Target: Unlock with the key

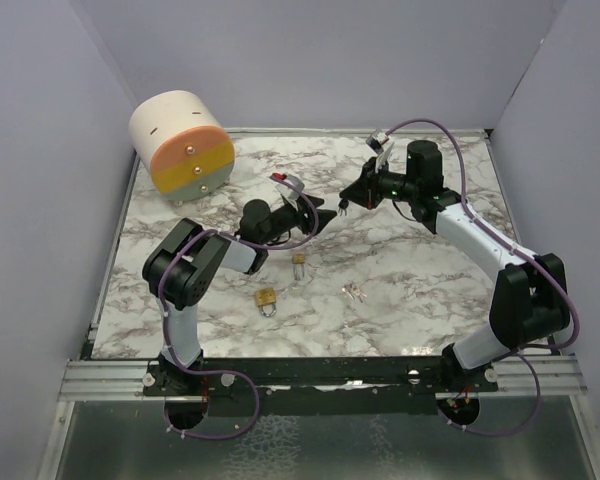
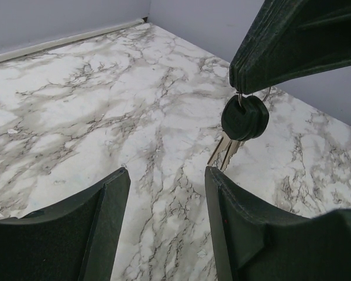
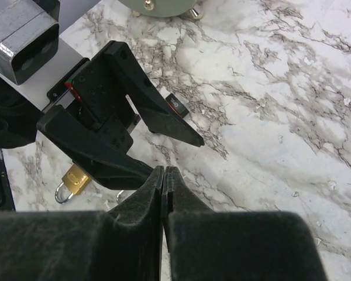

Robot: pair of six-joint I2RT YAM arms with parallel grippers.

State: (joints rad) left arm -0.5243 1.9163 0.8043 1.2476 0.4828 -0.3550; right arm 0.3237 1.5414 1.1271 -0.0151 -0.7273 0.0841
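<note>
My right gripper (image 1: 346,203) is shut on the ring of a bunch of black-headed keys (image 2: 244,116), which hangs from its fingertips above the marble table (image 1: 410,270). In the left wrist view the bunch dangles just beyond and right of my open, empty left gripper (image 2: 167,175). In the top view my left gripper (image 1: 323,214) faces the right one, tips almost meeting. A brass padlock (image 1: 266,299) lies flat on the table near the left arm and also shows in the right wrist view (image 3: 75,178). A second small padlock (image 1: 299,265) lies beside it. The bunch is hidden in the right wrist view.
A round cream, orange and green drawer box (image 1: 180,145) stands at the back left. A loose pair of small keys (image 1: 354,292) lies on the table right of the padlocks. Purple walls close in the table on three sides.
</note>
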